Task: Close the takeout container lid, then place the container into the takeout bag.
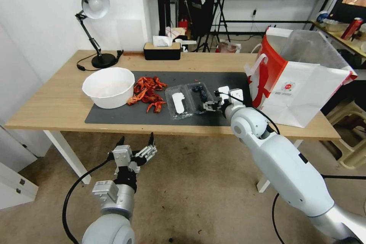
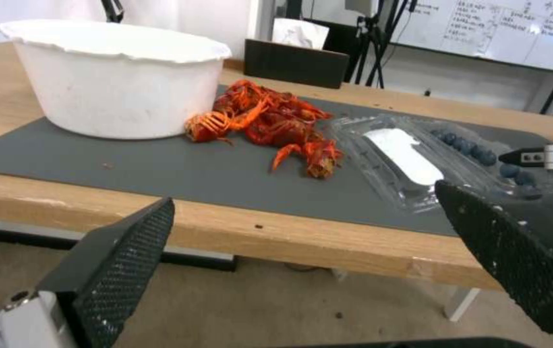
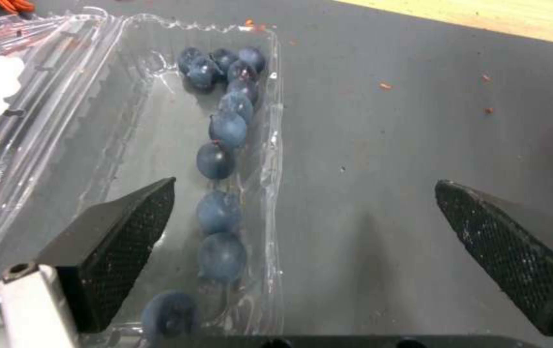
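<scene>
The right hand, fingers spread, straddles the takeout container's near wall; lid lies open.

Your right arm runs from the lower right of the head view up toward frame centre, wrist bent forward. Its right gripper sits just right of centre, jaws spread wide. Your left arm rises from the bottom edge, lower left. The left gripper points upward, jaws also apart, low in frame.
</scene>
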You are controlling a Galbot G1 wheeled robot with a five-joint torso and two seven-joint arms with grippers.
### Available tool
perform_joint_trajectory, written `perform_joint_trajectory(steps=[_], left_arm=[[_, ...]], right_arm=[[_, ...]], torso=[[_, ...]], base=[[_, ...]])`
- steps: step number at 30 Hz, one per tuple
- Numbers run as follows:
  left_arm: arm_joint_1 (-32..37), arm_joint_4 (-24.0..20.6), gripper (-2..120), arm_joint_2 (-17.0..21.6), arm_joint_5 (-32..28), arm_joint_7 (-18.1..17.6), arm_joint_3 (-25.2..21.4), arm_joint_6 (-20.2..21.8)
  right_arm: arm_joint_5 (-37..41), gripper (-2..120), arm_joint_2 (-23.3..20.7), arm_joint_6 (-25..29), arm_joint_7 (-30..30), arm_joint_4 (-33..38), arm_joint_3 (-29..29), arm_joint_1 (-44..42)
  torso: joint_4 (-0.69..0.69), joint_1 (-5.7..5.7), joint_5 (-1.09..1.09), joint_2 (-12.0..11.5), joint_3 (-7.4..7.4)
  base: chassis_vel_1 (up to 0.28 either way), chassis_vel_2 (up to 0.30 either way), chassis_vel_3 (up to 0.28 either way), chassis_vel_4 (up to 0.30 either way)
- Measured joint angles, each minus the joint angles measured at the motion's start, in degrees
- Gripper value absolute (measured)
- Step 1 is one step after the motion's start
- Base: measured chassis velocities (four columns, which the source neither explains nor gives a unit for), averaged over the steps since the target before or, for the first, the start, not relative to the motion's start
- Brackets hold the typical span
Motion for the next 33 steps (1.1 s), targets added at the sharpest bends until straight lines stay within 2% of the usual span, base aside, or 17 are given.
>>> perform_joint_trajectory(steps=[19, 33], left_arm=[[-1.06, 1.04, 100, 0.45, -0.40, 0.16, -0.29, -0.32], [-1.36, 1.34, 100, 0.49, -0.44, 0.16, 0.01, -0.34]], right_arm=[[3.28, 100, -0.04, 0.02, 1.03, -2.63, -1.96, 2.17], [5.22, 100, -0.74, 0.02, 2.54, -2.46, -1.13, 1.21]], torso=[[0.00, 0.00, 0.00, 0.00, 0.00], [0.00, 0.00, 0.00, 0.00, 0.00]], base=[[0.000, 0.000, 0.000, 0.000], [0.000, 0.000, 0.000, 0.000]])
